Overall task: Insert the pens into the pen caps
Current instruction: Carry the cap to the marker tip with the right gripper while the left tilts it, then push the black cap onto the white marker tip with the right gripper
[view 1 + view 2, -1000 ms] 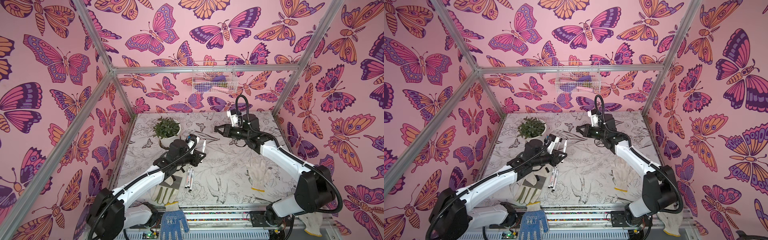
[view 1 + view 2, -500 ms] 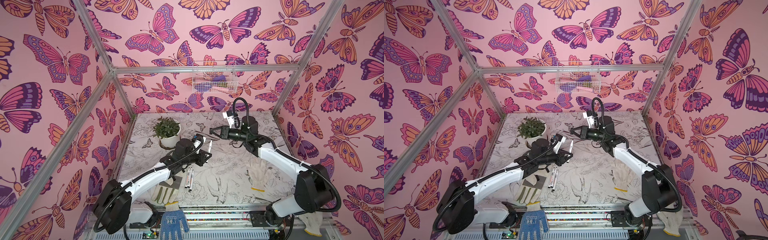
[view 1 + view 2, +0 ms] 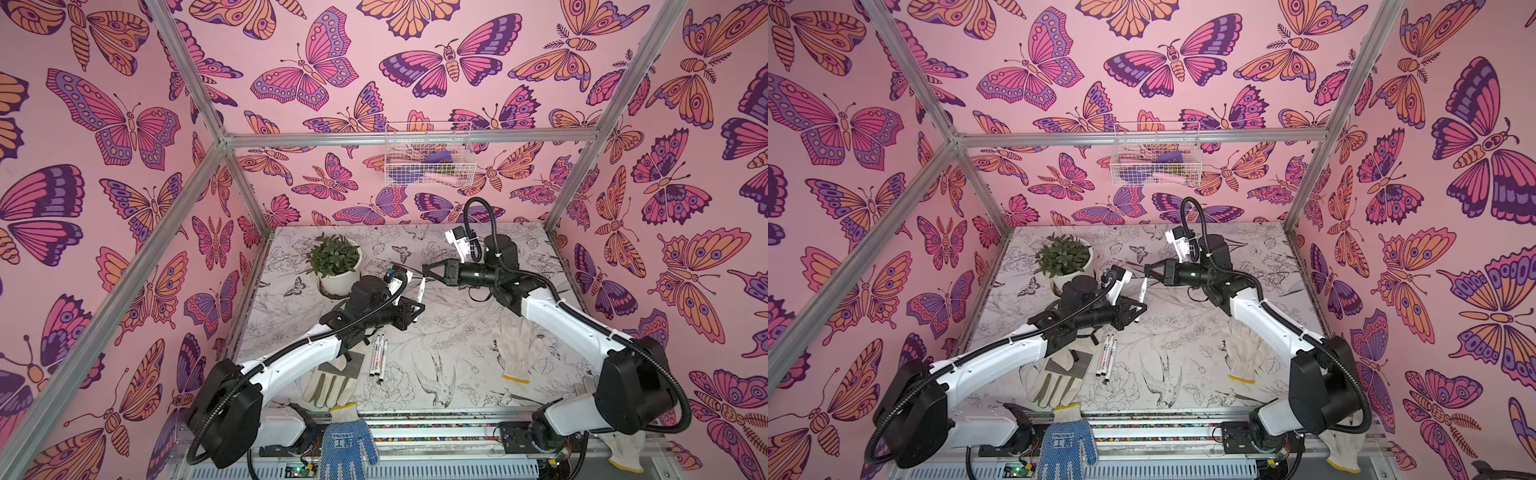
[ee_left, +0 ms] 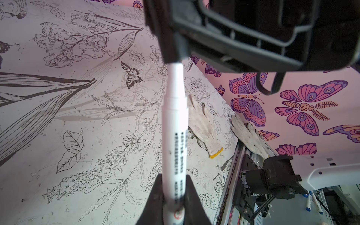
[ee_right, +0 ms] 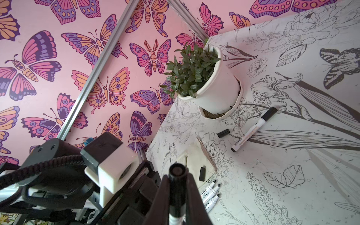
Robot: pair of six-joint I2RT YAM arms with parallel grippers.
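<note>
In mid-air, the left claw (image 4: 173, 181) grips the pen (image 4: 175, 120) upright, tip at the cap (image 5: 176, 194) pinched in the right claw (image 5: 177, 178); any tilt between them could jam the tip or twist the cap loose.

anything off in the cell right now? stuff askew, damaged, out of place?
Nothing looks spilled or broken. Stray work gloves stand out: a white knit glove with a yellow cuff lies on the printed tabletop right of centre, an olive-and-white glove near the front left, and a blue-dotted knit glove hangs over the front rail.
</note>
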